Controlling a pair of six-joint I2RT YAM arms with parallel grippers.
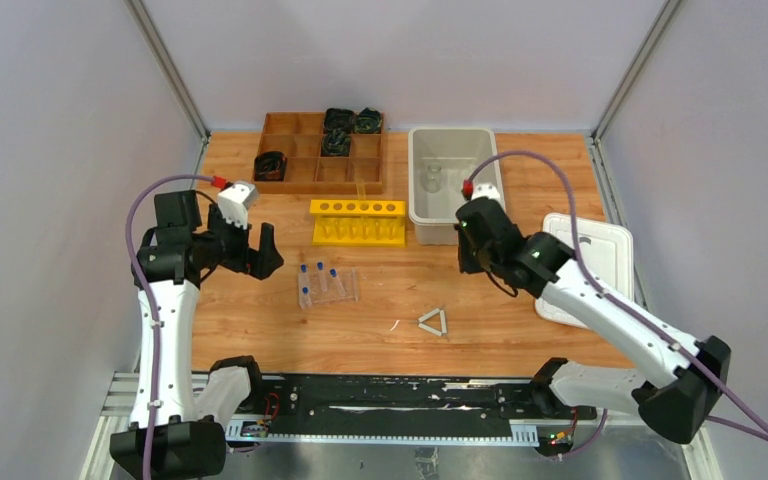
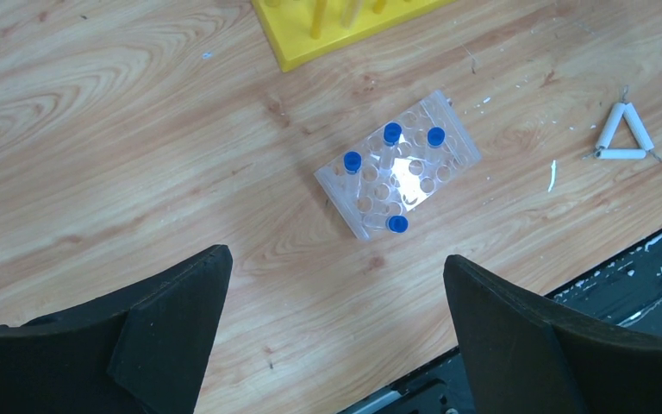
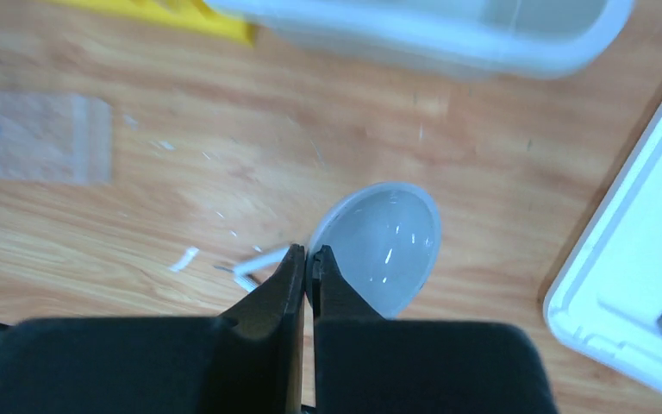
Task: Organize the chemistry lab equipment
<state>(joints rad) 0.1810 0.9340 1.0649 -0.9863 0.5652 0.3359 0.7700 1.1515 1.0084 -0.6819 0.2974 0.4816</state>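
My right gripper is shut on the near rim of the white round dish, which it holds tilted above the wood between the white triangle and the lid. From above, the right gripper hides the dish. A clear rack of small blue-capped tubes lies left of the triangle. My left gripper hangs open over bare wood at the left, nothing between its fingers. A small clear glass vessel sits inside the grey bin.
A yellow tube rack stands left of the bin. The brown divided tray with black coils is at the back. A white lid lies at the right edge, close to my right arm. White flecks dot the wood near the triangle.
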